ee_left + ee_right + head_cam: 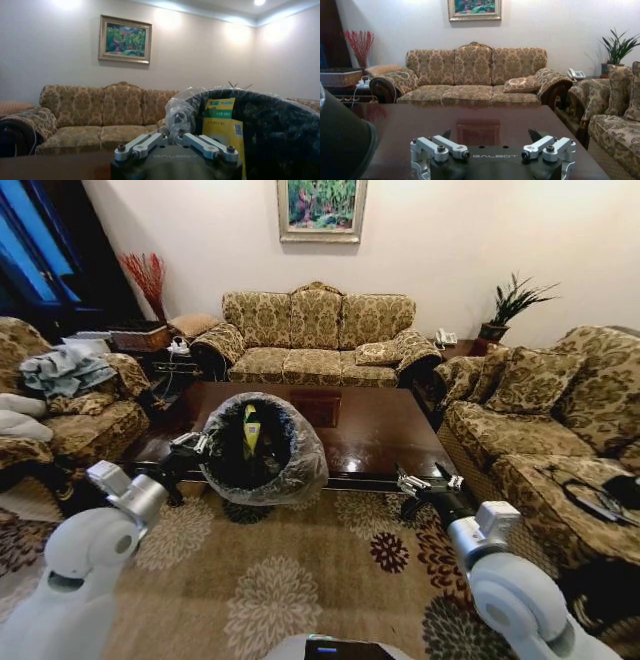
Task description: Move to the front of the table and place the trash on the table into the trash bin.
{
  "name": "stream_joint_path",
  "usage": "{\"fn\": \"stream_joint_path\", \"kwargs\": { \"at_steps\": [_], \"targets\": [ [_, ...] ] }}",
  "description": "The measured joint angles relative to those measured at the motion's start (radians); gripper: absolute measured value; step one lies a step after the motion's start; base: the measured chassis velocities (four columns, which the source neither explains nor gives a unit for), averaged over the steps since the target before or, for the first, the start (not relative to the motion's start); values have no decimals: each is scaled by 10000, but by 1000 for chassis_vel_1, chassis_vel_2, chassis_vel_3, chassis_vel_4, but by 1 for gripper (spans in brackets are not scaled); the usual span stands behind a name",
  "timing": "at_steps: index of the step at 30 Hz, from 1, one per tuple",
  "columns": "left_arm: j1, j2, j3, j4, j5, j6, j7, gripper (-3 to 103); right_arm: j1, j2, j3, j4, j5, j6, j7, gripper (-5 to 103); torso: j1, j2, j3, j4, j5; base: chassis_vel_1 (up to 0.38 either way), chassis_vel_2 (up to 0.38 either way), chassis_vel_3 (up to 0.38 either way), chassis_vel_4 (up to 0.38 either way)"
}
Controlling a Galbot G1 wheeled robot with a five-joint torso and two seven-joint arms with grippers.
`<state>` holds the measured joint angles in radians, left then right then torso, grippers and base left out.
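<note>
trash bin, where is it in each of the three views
Head view: trash bin lifted at the table's near edge, beside the left gripper.
Left wrist view: right half, bag rim at the gripper.
Right wrist view: dark curve at one edge.
Shared landmark: framed painting.

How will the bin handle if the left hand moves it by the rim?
Probably light: the bin holds little beyond a yellow wrapper. The left hand pinches one side of the rim, so it may swing or tilt. The crinkled bag over the rim looks slick and could slide.
</note>
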<state>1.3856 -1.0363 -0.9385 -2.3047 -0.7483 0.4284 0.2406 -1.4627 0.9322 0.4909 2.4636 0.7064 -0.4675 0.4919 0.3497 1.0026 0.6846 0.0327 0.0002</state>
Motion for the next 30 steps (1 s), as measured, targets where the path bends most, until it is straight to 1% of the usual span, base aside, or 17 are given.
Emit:
{"fn": "stream_joint_path", "kwargs": {
  "at_steps": [6,10,12,13,15,16,17,18,20,21,22,23,24,26,28,29,30],
  "targets": [
    [-85,-44,150,77,276,31,-41,3,226,89,-301,-199,-215,68,2,100,2,0,0,2,-2,193,69,-221,-68],
    [-58,-77,-6,257,302,18,-29,3,246,166,-430,-353,-387,152,-92,100,0,0,0,1,0,255,128,-253,-138],
    [97,-282,-218,354,284,-35,-17,3,290,206,-527,-482,-439,450,-130,100,-2,0,-1,2,-3,224,118,-199,-117],
    [97,-282,-218,354,284,-35,-17,3,290,206,-527,-482,-439,450,-130,100,-2,0,-1,2,-3,224,126,-154,-117],
    [499,-808,-533,534,296,-219,-110,3,393,280,-593,-685,-517,719,-143,100,-3,0,-2,7,-11,125,80,-88,-63],
    [499,-808,-533,534,296,-219,-110,3,393,280,-593,-685,-517,719,-143,100,-3,0,-2,7,-11,101,80,-59,-24],
    [637,-1021,-651,613,395,-217,-270,3,416,326,-606,-741,-543,797,-150,100,-2,0,-2,8,-11,35,54,-59,-24],
    [745,-1167,-766,668,495,-122,-357,3,450,383,-632,-811,-595,881,-152,100,-2,0,-1,7,-11,35,54,1,-21],
    [1213,-1366,-1004,851,870,235,-499,3,571,589,-710,-1029,-790,1049,-183,100,0,-1,1,4,4,0,0,0,0],
    [1213,-1366,-1004,851,870,235,-499,3,571,589,-710,-1029,-790,1049,-183,100,0,-1,1,4,4,0,0,0,0],
    [1480,-1360,-1051,1011,1126,233,-463,3,614,701,-738,-1126,-881,1105,-216,100,1,-1,1,2,8,-56,-28,47,26],
    [1719,-1303,-1112,1251,1348,94,-373,3,656,849,-772,-1259,-997,1188,-257,100,0,-1,1,2,0,-77,-48,47,11],
    [1719,-1303,-1112,1251,1348,94,-373,3,656,849,-772,-1259,-997,1188,-257,100,0,-1,1,2,0,-77,-48,47,11],
    [1970,-1177,-1179,1674,1442,-151,-245,3,663,1063,-796,-1413,-1127,1266,-344,100,0,-1,0,-1,2,-39,-21,24,5],
    [2075,-1068,-1117,2304,1327,-669,-77,3,620,1344,-793,-1511,-1181,1365,-474,100,-1,0,-1,3,0,0,0,0,0],
    [2075,-1068,-1117,2304,1327,-669,-77,3,620,1344,-793,-1511,-1181,1365,-474,100,-1,0,-1,3,0,0,0,0,0],
    [2030,-1038,-973,2788,1287,-1115,-67,3,569,1516,-786,-1536,-1184,1392,-526,100,-2,0,-1,4,-7,0,0,0,0]
  ]
}}
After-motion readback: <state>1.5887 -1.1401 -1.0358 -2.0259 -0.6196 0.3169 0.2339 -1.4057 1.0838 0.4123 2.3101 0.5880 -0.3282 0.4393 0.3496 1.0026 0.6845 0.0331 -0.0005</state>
